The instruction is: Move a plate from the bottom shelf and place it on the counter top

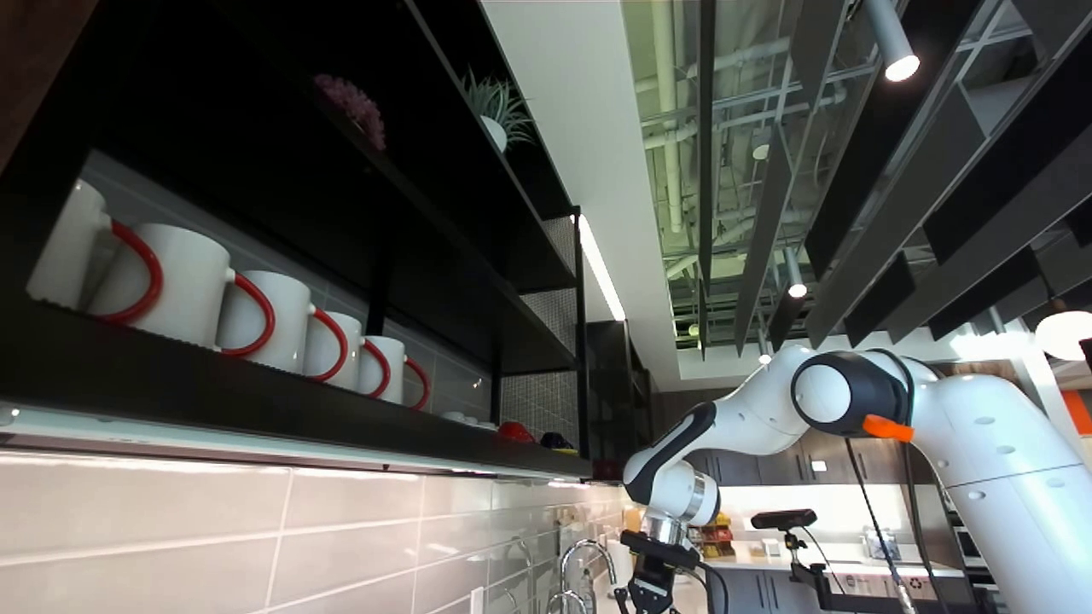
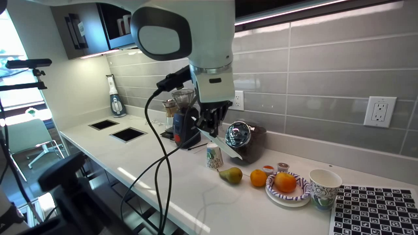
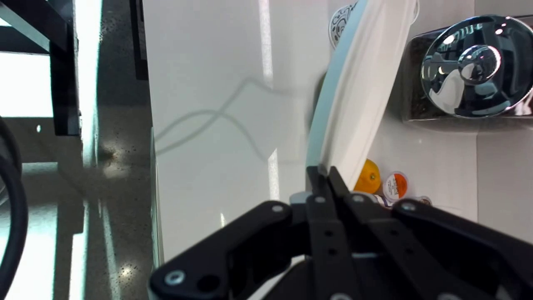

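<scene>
- The desk (image 2: 192, 182), long and white, runs beneath the tiled wall (image 2: 326, 71) and carries the chrome-lidded jar (image 2: 254, 143).
- The bottom shelf (image 1: 341, 409), a black board, sits higher than the jar and bears a row of white mugs (image 1: 288, 315) with red handles.
- The arm (image 2: 210, 36), white, hangs down in an exterior view to just left of the jar.
- A checkered board (image 2: 375, 209) lies flat, well to the right of the jar in that view.
- A coffee grinder (image 2: 189, 135) stands left of the jar and farther back.
- The plate (image 3: 362, 83), thin and whitish, is in the air, tilted, on the side of the jar away from the wall; the wrist view shows a gap between the two, while in an exterior view its lower end overlaps the jar.
- A patterned bowl (image 2: 304, 186) on a white dish (image 2: 290, 203), with a fruit (image 2: 285, 182) in it, is right of the jar.
- One paper cup (image 2: 214, 158) is just left of the jar; a second paper cup (image 2: 325, 187) is well right of it.
- The fingers (image 3: 320, 208) are clenched on the plate's edge, beside the jar.
- A pear (image 2: 232, 175) lies in front of the jar; an orange (image 2: 258, 178), in front and slightly right.
- Two small sealed tubs (image 2: 268, 169) are right of the jar.
</scene>
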`<state>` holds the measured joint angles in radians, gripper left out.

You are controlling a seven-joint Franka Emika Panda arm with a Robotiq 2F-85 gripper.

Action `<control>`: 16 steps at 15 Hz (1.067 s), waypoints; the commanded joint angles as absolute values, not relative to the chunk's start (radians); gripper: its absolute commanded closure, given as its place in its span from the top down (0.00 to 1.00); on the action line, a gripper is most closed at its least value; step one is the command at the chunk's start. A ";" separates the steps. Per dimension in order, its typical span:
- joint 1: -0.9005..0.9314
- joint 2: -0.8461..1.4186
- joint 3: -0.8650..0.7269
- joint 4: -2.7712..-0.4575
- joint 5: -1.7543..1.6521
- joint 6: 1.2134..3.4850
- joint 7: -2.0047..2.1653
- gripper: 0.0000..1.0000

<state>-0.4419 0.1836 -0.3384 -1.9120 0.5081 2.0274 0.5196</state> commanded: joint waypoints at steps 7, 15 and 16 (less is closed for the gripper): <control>-0.405 0.270 -0.354 -1.943 0.511 2.170 0.701 0.01; -0.420 0.295 -0.390 -2.042 0.544 2.392 0.924 0.01; -0.420 0.299 -0.394 -2.045 0.540 2.389 0.947 0.01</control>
<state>-0.4190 0.3177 -0.3836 -2.0088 0.5156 2.3635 0.8800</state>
